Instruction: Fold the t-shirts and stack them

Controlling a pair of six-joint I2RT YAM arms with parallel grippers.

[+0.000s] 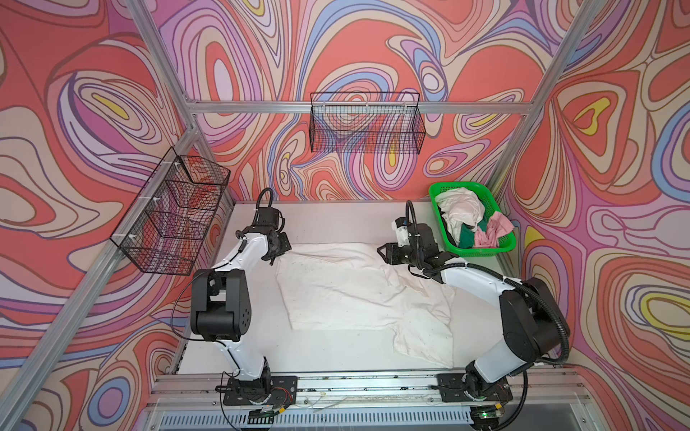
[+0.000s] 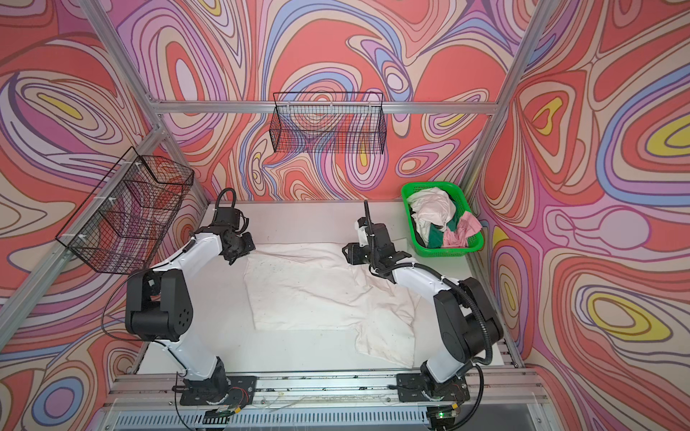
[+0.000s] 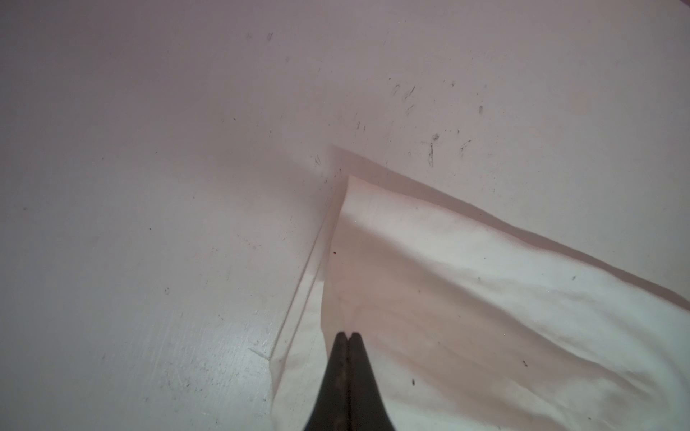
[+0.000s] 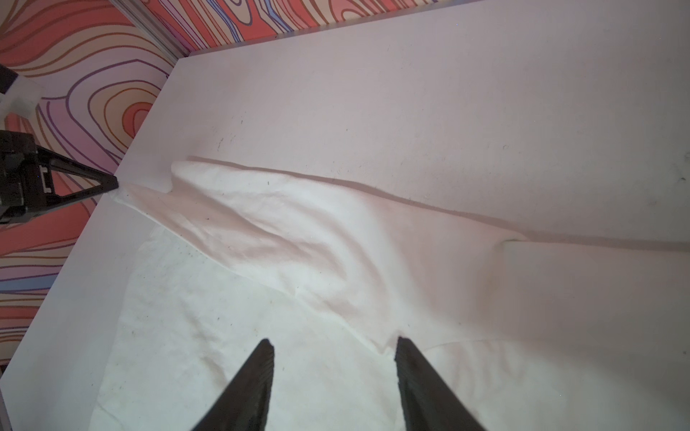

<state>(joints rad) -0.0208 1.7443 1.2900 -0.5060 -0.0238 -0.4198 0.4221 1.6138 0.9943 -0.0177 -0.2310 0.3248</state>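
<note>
The t-shirt lies spread beside the basket, long axis running away from it. The left tool clamps the corner farthest from the basket; the right tool stands half open above the cloth.

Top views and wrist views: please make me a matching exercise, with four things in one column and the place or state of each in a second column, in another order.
Things:
1. left gripper
2. right gripper
3. large white t-shirt
4. pink t-shirt

Places or states:
A. crumpled in the green basket
B. jaws open, above the cloth
C. spread on the table
D. jaws shut on a shirt corner

Pairs: 1-D, 2-B, 3-C, 4-A.
</note>
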